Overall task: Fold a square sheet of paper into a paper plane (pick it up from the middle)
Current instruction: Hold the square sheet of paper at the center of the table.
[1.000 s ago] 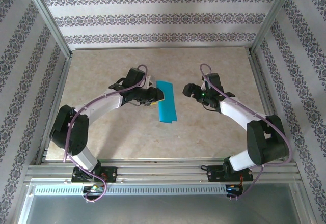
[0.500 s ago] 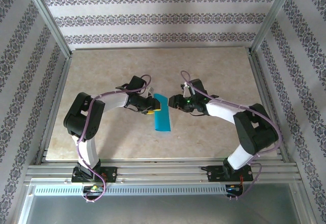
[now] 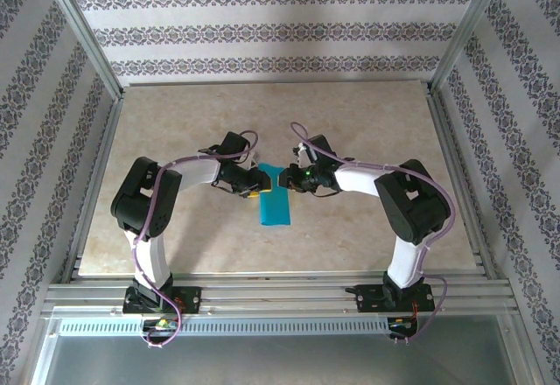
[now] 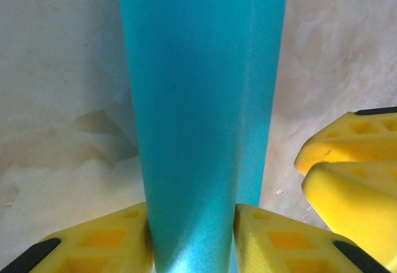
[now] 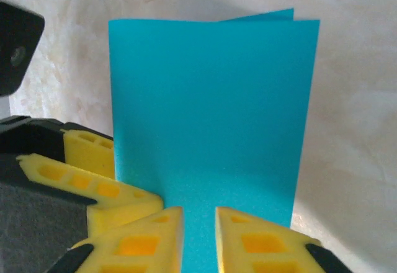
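Striped wallpaper [image 3: 262, 31] with dark floral bands lines the three walls around a pale, marbled surface [image 3: 175, 122], and aluminium rails [image 3: 280, 293] run along its near edge.

On the left, the left arm [image 3: 192, 171] rises from its base at the near edge and bends in toward the middle. Its left pincer [image 3: 255, 184] is clamped on the square sheet of paper [image 3: 274, 203]. In the left wrist view the two yellow fingers [image 4: 99, 242] press against either side of the teal sheet. The paper bulges between them as a rounded ridge that widens away from the camera.

The sheet is folded double into a long, narrow rectangle. Seen from above, it sits at the middle of the surface, between the two arms, running from the pincers toward the near edge. Whether its near end rests on the surface I cannot tell. In the right wrist view the two layers part slightly along the far edge.

Just right of the paper, the right pincer [image 3: 293, 178] meets it from the other side, with the right arm [image 3: 411, 210] folded back behind it. Its yellow fingers [image 5: 260, 242] stand close together, leaving a narrow gap in which teal shows. In the left wrist view the same fingers appear one above the other, just beside the paper's right edge. Whether they actually pinch the sheet I cannot tell.
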Controlling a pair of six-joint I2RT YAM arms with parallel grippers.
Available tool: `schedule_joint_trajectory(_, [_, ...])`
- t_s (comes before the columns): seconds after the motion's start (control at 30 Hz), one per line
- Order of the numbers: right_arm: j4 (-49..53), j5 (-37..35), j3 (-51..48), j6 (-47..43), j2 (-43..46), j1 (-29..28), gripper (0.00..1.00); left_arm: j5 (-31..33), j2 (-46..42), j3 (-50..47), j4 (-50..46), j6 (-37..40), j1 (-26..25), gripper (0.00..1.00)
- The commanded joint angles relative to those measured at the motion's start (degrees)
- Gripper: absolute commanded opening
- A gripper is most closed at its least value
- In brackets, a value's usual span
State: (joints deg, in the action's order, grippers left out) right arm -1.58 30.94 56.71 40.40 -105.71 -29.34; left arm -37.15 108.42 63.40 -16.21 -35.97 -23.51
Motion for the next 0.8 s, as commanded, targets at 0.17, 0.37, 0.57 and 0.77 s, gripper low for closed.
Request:
schedule_joint_trajectory(0.17, [5.1,-2.2,3.8,-0.8,-5.0,-1.3,0.16,1.8,0.4,0.6,-2.7,0.0,0.6,0.38])
schedule_joint_trajectory(0.37, [7.7,-4.5,5.2,-0.7,-7.2,-1.9,0.16,3.2,-1.9,0.5,-4.6,-0.6,0.6,0.41])
schedule_joint_trajectory(0.57, [8.4,-6.0,5.4,0.4,-7.5,-2.2,0.17,8.8,-6.7,-1.2,-8.3,-3.6,-0.1,0.55])
schedule_joint_trajectory(0.77, [7.9,-6.1,5.6,1.4,-7.7,-2.5,0.17,13.5,-7.0,0.0,-10.2,-7.0,-3.6,0.63])
